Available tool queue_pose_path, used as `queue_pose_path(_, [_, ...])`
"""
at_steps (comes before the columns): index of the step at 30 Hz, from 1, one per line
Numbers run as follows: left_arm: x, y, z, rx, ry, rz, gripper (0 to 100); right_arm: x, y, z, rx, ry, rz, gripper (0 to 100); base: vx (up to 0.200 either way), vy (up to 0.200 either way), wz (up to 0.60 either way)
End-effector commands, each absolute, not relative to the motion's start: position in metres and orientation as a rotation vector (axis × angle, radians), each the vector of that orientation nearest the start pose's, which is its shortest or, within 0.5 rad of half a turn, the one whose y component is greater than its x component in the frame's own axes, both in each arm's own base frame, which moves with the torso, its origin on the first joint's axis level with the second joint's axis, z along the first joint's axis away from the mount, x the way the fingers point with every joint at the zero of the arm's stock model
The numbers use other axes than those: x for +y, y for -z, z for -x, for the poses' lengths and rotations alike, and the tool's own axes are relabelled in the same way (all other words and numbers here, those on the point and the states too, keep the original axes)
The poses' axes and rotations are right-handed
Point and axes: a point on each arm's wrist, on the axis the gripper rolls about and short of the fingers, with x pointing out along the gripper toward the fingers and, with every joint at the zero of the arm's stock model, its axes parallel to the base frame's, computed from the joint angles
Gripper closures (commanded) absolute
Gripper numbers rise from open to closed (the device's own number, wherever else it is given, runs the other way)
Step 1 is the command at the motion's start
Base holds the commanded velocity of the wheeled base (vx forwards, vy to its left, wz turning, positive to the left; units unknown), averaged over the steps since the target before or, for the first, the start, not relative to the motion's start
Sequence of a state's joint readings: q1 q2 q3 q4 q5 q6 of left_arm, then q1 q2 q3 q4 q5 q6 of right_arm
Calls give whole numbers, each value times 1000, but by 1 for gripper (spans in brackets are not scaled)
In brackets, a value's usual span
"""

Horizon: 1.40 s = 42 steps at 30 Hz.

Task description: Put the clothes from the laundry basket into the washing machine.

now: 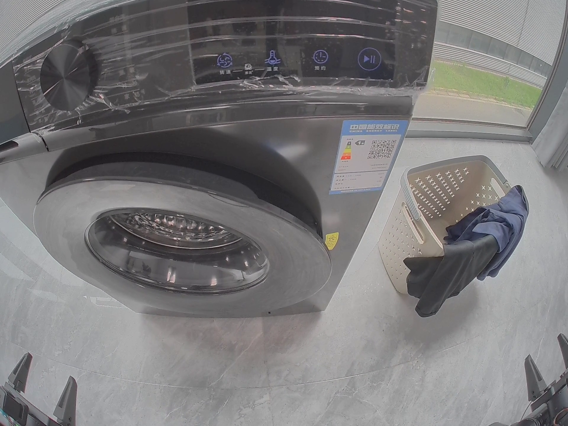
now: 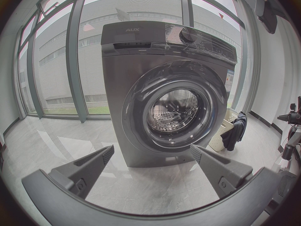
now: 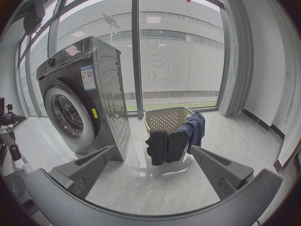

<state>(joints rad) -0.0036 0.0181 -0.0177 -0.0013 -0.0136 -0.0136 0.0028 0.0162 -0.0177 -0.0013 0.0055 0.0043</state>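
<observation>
A grey washing machine [image 1: 236,149] stands in front of me with its round door [image 1: 177,249] shut. To its right a cream laundry basket [image 1: 438,196] sits on the floor. A dark blue garment [image 1: 497,223] and a black garment [image 1: 449,273] hang over the basket's front rim. My left gripper [image 1: 42,386] is open, low at the near left, apart from the machine. My right gripper [image 1: 547,365] is open, low at the near right, short of the basket. The left wrist view faces the machine [image 2: 169,91]; the right wrist view faces the basket [image 3: 167,120] and clothes [image 3: 175,142].
Grey tiled floor [image 1: 296,362] lies open between me and the machine. A glass window wall [image 3: 178,54] runs behind the machine and the basket. A curtain [image 3: 238,63] hangs at the far right corner.
</observation>
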Motion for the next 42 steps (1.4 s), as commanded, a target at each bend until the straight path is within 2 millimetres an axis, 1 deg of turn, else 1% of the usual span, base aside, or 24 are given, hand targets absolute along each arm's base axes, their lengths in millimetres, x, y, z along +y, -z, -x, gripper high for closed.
queue_pose_path(1, [0, -76, 23, 2, 17, 14, 0, 0, -76, 23, -2, -9, -5, 0, 0, 0, 0])
queue_pose_path(8, [0, -76, 23, 2, 17, 14, 0, 0, -75, 23, 0, -5, -5, 0, 0, 0, 0])
queue_pose_path(11, [0, -76, 23, 2, 18, 14, 0, 0, -76, 23, -2, -5, -3, 0, 0, 0, 600])
queue_pose_path(26, [0, -76, 23, 2, 17, 12, 0, 0, -75, 23, 0, -8, -3, 0, 0, 0, 0])
queue_pose_path(34, [0, -76, 23, 2, 17, 11, 0, 0, -76, 23, -2, -9, -5, 0, 0, 0, 600])
queue_pose_path(42, [0, -76, 23, 2, 17, 12, 0, 0, -76, 23, -2, -8, -5, 0, 0, 0, 0])
